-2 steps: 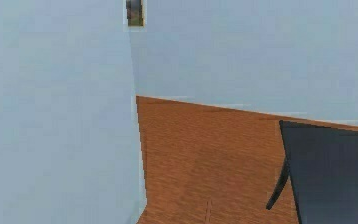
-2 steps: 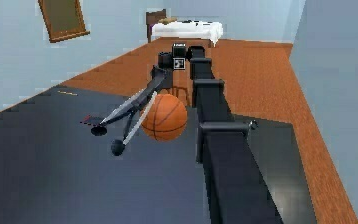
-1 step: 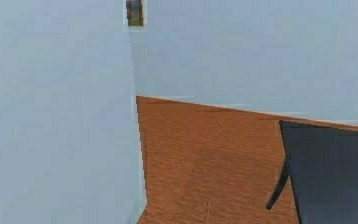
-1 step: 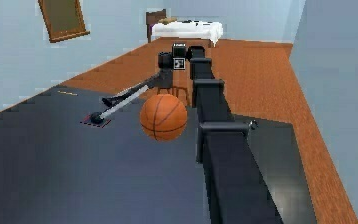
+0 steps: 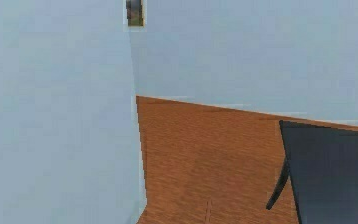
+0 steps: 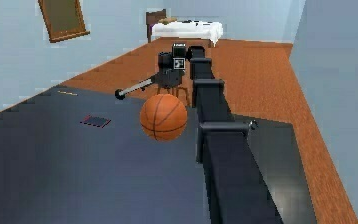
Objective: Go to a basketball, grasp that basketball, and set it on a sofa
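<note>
Arm side view, near first. The arm (image 6: 232, 170) rises from 6 o'clock as a dark bar over a dark tabletop (image 6: 47, 160). The basketball (image 6: 164, 116) is at the bar's 9 o'clock, just beside it, with tabletop behind it. A small flat reddish patch (image 6: 95, 122) lies at the ball's 9 o'clock. Farther out, the gripper (image 6: 123, 93) points its thin fingers toward 8 o'clock. You cannot tell how the fingers are set, nor whether they carry anything, because the ball has the table at its back. Beyond: wood floor (image 6: 257, 70), a white-covered bed (image 6: 192, 30) at 12 o'clock, a framed picture (image 6: 64, 18) at 10 o'clock.

Forward view: pale wall corner (image 5: 62, 110) close at 9 o'clock, dark furniture (image 5: 332, 175) at 4 o'clock, a small picture (image 5: 135, 10) high at 12 o'clock.

Risks, judged. If the ball merely rests, a nudge from the bar would roll it off the table; it is round and nothing checks it. If gripped, the hold on a curved skin is likely thin, and a quick base turn could shake it loose. Turning with the arm out near that corner could strike the wall. Lift to confirm the grasp before you drive for a sofa.
</note>
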Motion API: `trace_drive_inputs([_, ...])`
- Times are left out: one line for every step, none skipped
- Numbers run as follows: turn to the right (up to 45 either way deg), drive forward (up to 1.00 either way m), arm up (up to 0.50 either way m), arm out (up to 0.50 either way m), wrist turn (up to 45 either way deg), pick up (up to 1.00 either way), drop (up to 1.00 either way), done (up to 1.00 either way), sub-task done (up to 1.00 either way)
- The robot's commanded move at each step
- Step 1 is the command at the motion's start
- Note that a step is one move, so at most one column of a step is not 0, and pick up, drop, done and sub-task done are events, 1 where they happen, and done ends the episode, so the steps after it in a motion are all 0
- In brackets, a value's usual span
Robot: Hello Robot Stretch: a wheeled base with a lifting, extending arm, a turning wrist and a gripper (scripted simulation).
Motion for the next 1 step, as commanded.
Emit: trace_drive_inputs([0.0, 0.00, 0.00, 0.00, 33.0, 0.00, 0.00, 0.00, 0.00])
